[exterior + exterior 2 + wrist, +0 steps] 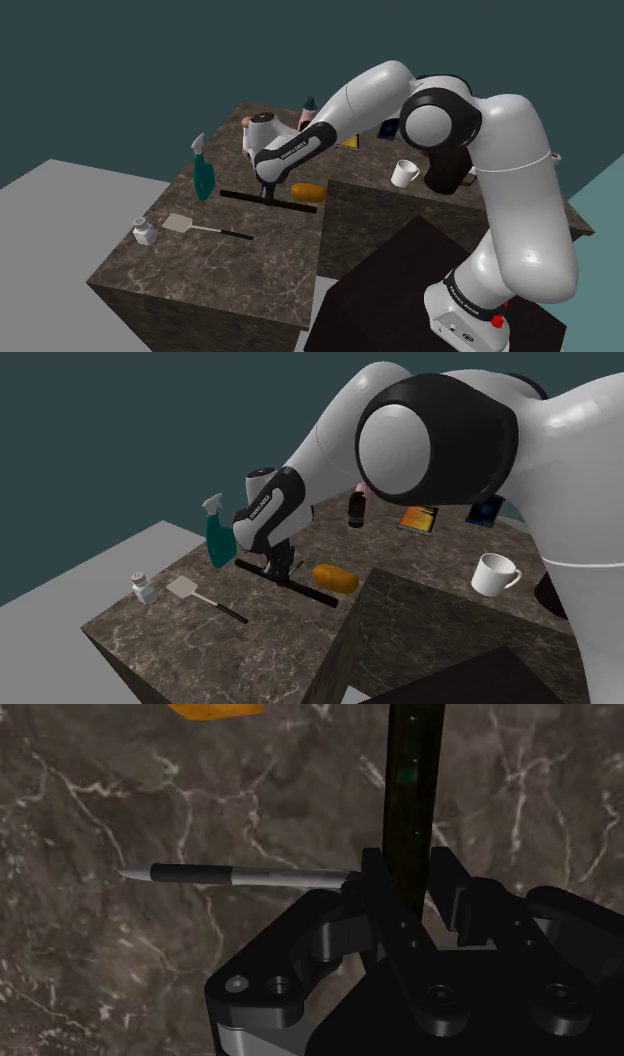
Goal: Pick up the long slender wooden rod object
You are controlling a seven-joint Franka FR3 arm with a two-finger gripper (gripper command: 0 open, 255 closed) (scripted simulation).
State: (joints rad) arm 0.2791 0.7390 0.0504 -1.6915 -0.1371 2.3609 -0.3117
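A long, slender dark rod (295, 205) (315, 593) lies low over the brown marble counter (200, 270), seemingly level with it. My black gripper (265, 192) (277, 566) comes down on the rod near its middle. In the wrist view the rod (412, 794) runs straight out from between the two fingers of the gripper (414, 899), which are open around it.
An orange loaf (307, 190) (335, 578) lies just behind the rod. A teal spray bottle (204, 172), a white spatula (180, 223) and a small shaker (143, 232) stand towards the shoulder view's left. A white mug (404, 173) sits on the right-hand part of the counter.
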